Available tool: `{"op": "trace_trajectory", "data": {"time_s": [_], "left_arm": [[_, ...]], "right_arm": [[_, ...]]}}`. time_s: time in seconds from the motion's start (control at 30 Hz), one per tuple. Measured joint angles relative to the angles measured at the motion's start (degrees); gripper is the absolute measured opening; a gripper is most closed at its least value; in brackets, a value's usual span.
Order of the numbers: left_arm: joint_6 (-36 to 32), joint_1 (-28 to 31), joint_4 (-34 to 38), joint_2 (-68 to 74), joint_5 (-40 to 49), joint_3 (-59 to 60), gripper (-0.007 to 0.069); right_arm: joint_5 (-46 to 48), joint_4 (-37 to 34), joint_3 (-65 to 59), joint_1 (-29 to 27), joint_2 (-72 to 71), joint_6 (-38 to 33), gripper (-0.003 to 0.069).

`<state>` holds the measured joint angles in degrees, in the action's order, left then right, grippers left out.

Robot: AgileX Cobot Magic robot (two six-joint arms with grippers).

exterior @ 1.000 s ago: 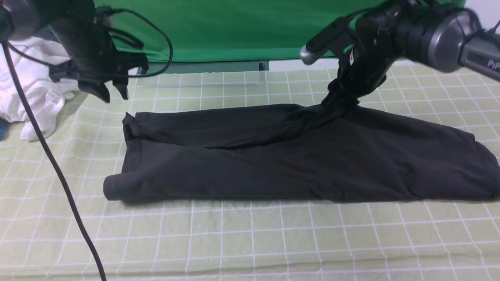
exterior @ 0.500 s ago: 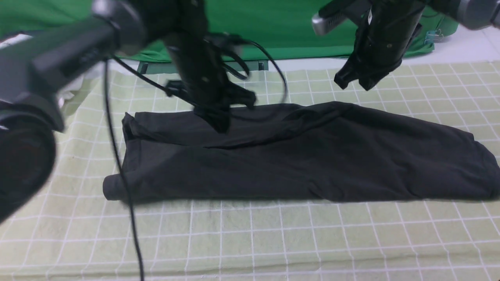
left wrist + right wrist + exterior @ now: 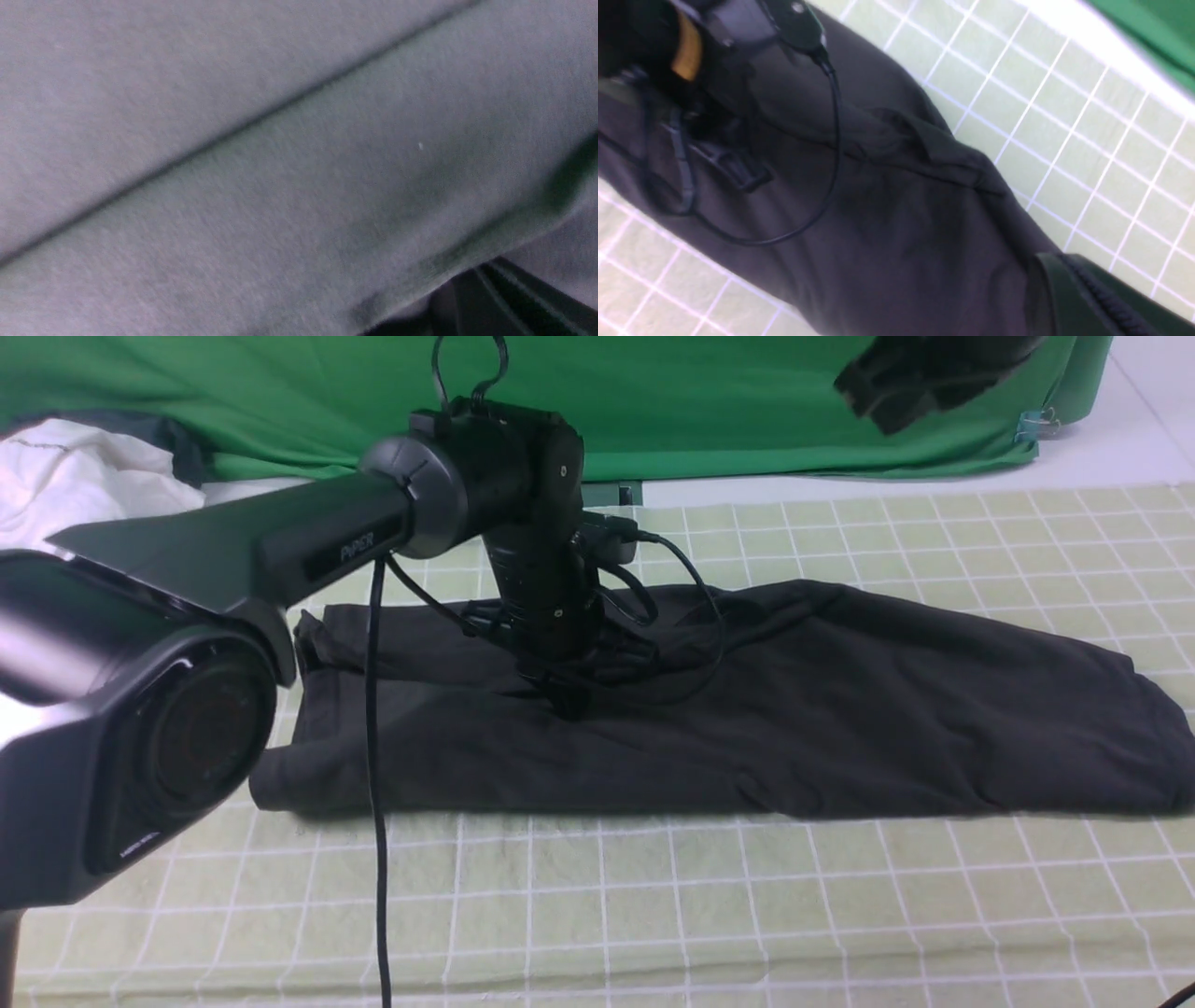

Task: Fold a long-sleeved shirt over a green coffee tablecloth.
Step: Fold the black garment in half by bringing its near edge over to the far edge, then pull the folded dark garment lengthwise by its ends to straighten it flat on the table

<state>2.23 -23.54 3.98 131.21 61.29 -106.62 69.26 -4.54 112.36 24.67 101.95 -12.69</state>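
Plainly black and matt, soft in the knit: long-sleeved shirt (image 3: 840, 709), folded into one long band and lying flat across the middle of the green coffee tablecloth (image 3: 653, 896), stretched from near the left edge to the right edge, closer to the far edge than the near one. Rolled and rounded at the near-left end, broader and flatter toward the right, with a lengthwise fold line on the upper layer and a small rumpled ridge on the far side. Pressed down on the shirt left of its middle: left gripper (image 3: 566, 702), jaws closed, tip touching the fabric; impossible to tell about any cloth pinched between them, with only blurred grey knit and one fold filling the left wrist view. Raised high above the tablecloth's right half, well apart from the shirt: right gripper (image 3: 901, 392), blurred, jaws closed. Underneath, pale yellow-green cloth gridded with thin white lines. Behind the far edge, a white strip and a plain deep-green backdrop (image 3: 728, 401) with a small clip (image 3: 1027, 425) near its right end; beyond the far left corner, a heaped white garment (image 3: 84, 476). Hanging from the left arm (image 3: 280, 541), a black cable (image 3: 378, 784). Readable on that arm's grey link: "PiPER" in pale letters; smaller print on the near joint too tiny to read.
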Motion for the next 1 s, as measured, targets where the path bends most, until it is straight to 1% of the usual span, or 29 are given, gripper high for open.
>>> {"op": "trace_trajectory", "data": {"time_s": [0.07,0.17,0.27,0.33,0.47,0.6,0.7,0.83,0.9,1.0], "left_arm": [[2.1,-0.3,-2.7,0.0,-2.4,0.0,0.0006],[6.3,-0.4,-10.9,0.7,-8.0,-0.9,0.0007],[7.6,0.8,-13.9,1.8,-11.0,-2.7,0.0008],[7.7,1.5,-14.2,2.2,-10.8,-4.7,0.0008],[7.3,3.0,-13.7,2.3,-5.4,-11.8,0.0011],[2.8,3.2,-11.9,2.3,4.2,-18.2,0.0011],[1.7,3.3,-11.1,1.7,6.8,-19.3,0.0011],[1.0,3.4,-8.1,-3.3,7.9,-15.4,0.0011],[0.9,3.4,-7.2,-6.9,7.9,-11.0,0.0011],[0.8,3.4,-6.9,-14.0,6.6,-0.1,0.0011]], "right_arm": [[0.3,-0.2,0.0,0.0,-1.7,-0.1,-0.0010],[0.4,-0.3,0.0,0.0,-3.9,-0.1,-0.0010],[0.4,-0.9,0.0,0.0,-5.6,-0.1,-0.0010],[0.4,-1.3,0.0,0.0,-6.2,-0.1,-0.0010],[0.4,-1.9,0.0,0.0,-6.7,0.0,-0.0010],[0.4,-1.9,-0.5,0.0,-6.8,0.1,-0.0010],[0.4,-1.9,-1.8,0.0,-6.8,-0.7,-0.0010],[0.4,-1.9,-7.6,-1.1,-7.1,-1.9,-0.0010],[0.3,-1.9,-10.5,-2.4,-7.0,-2.3,-0.0010],[0.0,-2.0,-14.9,-5.2,-7.0,-2.5,-0.0010]]}}
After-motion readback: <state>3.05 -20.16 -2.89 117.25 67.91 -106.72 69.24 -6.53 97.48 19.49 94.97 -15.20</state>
